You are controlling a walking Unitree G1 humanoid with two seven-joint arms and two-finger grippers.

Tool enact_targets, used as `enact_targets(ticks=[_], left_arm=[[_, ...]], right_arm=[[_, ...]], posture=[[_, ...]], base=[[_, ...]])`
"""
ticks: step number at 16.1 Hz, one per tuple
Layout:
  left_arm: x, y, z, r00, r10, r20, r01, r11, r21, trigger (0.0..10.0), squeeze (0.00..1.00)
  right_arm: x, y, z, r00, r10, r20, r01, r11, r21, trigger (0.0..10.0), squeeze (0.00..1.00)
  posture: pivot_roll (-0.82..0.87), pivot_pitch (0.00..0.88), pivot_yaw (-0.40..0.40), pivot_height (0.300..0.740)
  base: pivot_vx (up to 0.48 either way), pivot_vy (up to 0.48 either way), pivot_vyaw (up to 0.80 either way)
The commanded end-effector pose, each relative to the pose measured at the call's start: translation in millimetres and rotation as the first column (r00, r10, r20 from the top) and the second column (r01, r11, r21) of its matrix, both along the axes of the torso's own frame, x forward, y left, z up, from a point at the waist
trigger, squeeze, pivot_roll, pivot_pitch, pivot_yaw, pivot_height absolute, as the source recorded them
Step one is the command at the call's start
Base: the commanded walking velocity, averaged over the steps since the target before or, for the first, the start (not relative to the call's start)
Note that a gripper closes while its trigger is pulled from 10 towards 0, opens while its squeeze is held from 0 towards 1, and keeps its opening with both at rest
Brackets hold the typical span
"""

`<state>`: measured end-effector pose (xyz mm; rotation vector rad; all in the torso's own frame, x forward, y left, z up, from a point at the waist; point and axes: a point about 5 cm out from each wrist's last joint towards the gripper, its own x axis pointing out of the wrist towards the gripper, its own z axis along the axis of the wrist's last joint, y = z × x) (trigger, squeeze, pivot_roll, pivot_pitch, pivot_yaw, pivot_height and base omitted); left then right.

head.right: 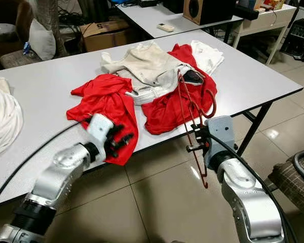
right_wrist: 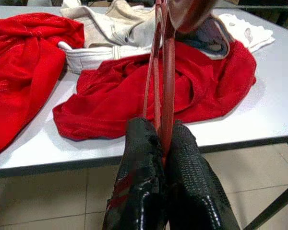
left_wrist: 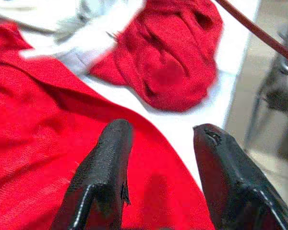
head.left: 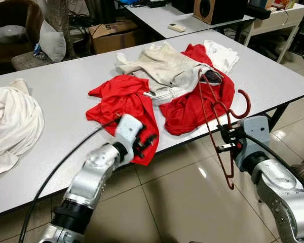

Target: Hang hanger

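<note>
Red garments [head.left: 125,101] beside hanger [head.left: 220,126]

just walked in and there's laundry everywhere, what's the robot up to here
The right gripper is shut on a dark red hanger, holding it upright at the table edge, hook away from the clothes. The left gripper is open, hovering at the nearer red garment. A beige jacket and a second red garment lie in the pile. Nothing is on the hanger yet.

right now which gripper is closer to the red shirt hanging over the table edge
Left. The left gripper hovers open right over the red shirt; the right gripper, shut on the hanger, is off the table edge beside it.
</note>
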<state>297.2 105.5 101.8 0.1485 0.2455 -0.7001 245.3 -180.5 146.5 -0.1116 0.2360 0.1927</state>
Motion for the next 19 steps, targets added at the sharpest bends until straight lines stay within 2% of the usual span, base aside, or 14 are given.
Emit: enact_targets(ticks=[1, 2, 7, 9, 10, 11, 12, 13, 16, 17, 18, 19], left_arm=[[-2.5, 4.6, -5, 0.999, -0.005, -0.043, 0.006, 1.0, 0.004, 10.0, 0.86], [-5.2, 3.7, -4, 0.998, -0.034, -0.053, 0.033, 0.999, -0.02, 10.0, 1.0], [-9.1, -0.3, -5, 0.994, -0.085, -0.065, 0.083, 0.996, -0.032, 10.0, 1.0], [-9.0, 1.4, -10, 0.995, -0.073, -0.061, 0.076, 0.996, 0.047, 10.0, 1.0], [-9.2, 2.3, -12, 0.995, -0.07, -0.064, 0.074, 0.995, 0.06, 10.0, 1.0], [-9.4, 3.2, -13, 0.995, -0.065, -0.071, 0.071, 0.995, 0.072, 10.0, 0.83], [-9.2, 4.2, -15, 0.995, -0.059, -0.075, 0.065, 0.994, 0.085, 10.0, 0.08], [-8.4, 5.4, -17, 0.996, -0.049, -0.081, 0.056, 0.994, 0.095, 10.0, 0.0], [-6.3, 8.7, -22, 0.994, -0.024, -0.104, 0.036, 0.992, 0.119, 10.0, 0.0], [-5.5, 10.9, -24, 0.994, -0.008, -0.112, 0.024, 0.99, 0.138, 7.6, 0.0], [-2.2, 19.7, -30, 0.992, 0.047, -0.116, -0.021, 0.976, 0.219, 4.5, 0.0], [-1.0, 24.2, -33, 0.991, 0.071, -0.113, -0.039, 0.964, 0.262, 4.4, 0.0]], right_arm=[[-1.5, 2.6, 1, 1.0, 0.005, 0.001, -0.005, 1.0, -0.006, 10.0, 0.0], [-2.0, 2.8, 1, 1.0, 0.004, 0.001, -0.004, 1.0, -0.006, 10.0, 0.0], [-2.9, 1.4, 1, 1.0, -0.001, 0.001, 0.001, 1.0, -0.007, 10.0, 0.0], [-4.1, 0.3, 0, 1.0, -0.013, -0.003, 0.013, 1.0, 0.002, 10.0, 0.0], [-4.5, 0.3, 0, 1.0, -0.014, -0.005, 0.014, 1.0, 0.004, 10.0, 0.0], [-4.7, -0.1, 0, 1.0, -0.016, -0.006, 0.016, 1.0, 0.006, 10.0, 0.0], [-4.6, -0.3, 1, 1.0, -0.017, -0.004, 0.017, 1.0, 0.006, 10.0, 0.0], [-4.5, -0.7, 1, 1.0, -0.018, -0.003, 0.018, 1.0, 0.005, 10.0, 0.0], [-4.8, -0.7, 1, 1.0, -0.019, -0.002, 0.019, 1.0, 0.004, 10.0, 0.0], [-5.1, -0.2, 1, 1.0, -0.019, -0.002, 0.019, 1.0, 0.004, 10.0, 0.0], [-5.3, 1.0, 0, 1.0, -0.017, -0.003, 0.017, 1.0, 0.006, 10.0, 0.0], [-5.3, 1.5, 0, 1.0, -0.015, -0.004, 0.015, 1.0, 0.006, 10.0, 0.0]], posture=[[-0.18, 0.0, 0.083, 0.74], [-0.18, 0.0, 0.085, 0.74], [-0.19, 0.0, 0.086, 0.74], [-0.19, 0.0, 0.083, 0.74], [-0.19, 0.0, 0.084, 0.74], [-0.19, 0.0, 0.085, 0.74], [-0.2, 0.0, 0.086, 0.74], [-0.2, 0.0, 0.088, 0.74], [-0.2, 0.0, 0.093, 0.74], [-0.2, 0.0, 0.096, 0.74], [-0.2, 0.0, 0.097, 0.74], [-0.2, 0.0, 0.096, 0.74]], base=[[0.0, 0.0, 0.0], [0.0, 0.0, 0.0], [0.0, 0.0, 0.0], [0.0, 0.0, 0.0], [0.0, 0.0, 0.0], [0.0, 0.0, 0.0], [0.0, 0.0, 0.0], [0.0, 0.0, 0.0], [0.0, 0.0, 0.0], [0.0, 0.0, 0.0], [0.0, 0.0, 0.0], [0.0, 0.0, 0.0]])
